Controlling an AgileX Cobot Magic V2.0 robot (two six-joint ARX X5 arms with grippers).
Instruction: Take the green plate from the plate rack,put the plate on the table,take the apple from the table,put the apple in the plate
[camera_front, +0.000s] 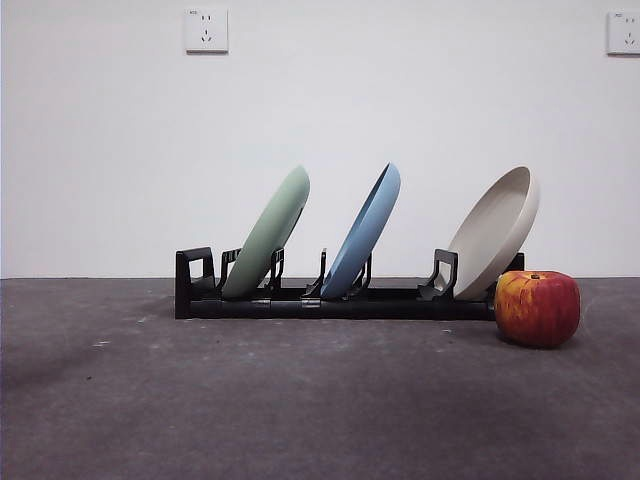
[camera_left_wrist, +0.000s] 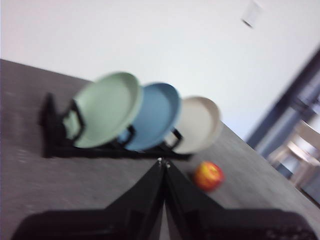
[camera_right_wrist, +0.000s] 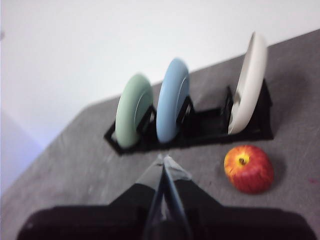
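Note:
The green plate (camera_front: 268, 236) leans in the left slot of the black plate rack (camera_front: 330, 300) on the dark grey table (camera_front: 300, 400). It also shows in the left wrist view (camera_left_wrist: 105, 107) and the right wrist view (camera_right_wrist: 133, 109). The red apple (camera_front: 537, 308) stands on the table by the rack's right end, and shows in both wrist views (camera_left_wrist: 208, 175) (camera_right_wrist: 248, 168). My left gripper (camera_left_wrist: 163, 162) is shut and empty, back from the rack. My right gripper (camera_right_wrist: 163, 160) is shut and empty, back from the rack and apple. Neither gripper shows in the front view.
A blue plate (camera_front: 364, 230) leans in the rack's middle slot and a beige plate (camera_front: 497, 230) in its right slot. A white wall with two sockets (camera_front: 206, 30) stands behind. A chair (camera_left_wrist: 305, 150) shows beyond the table's edge in the left wrist view.

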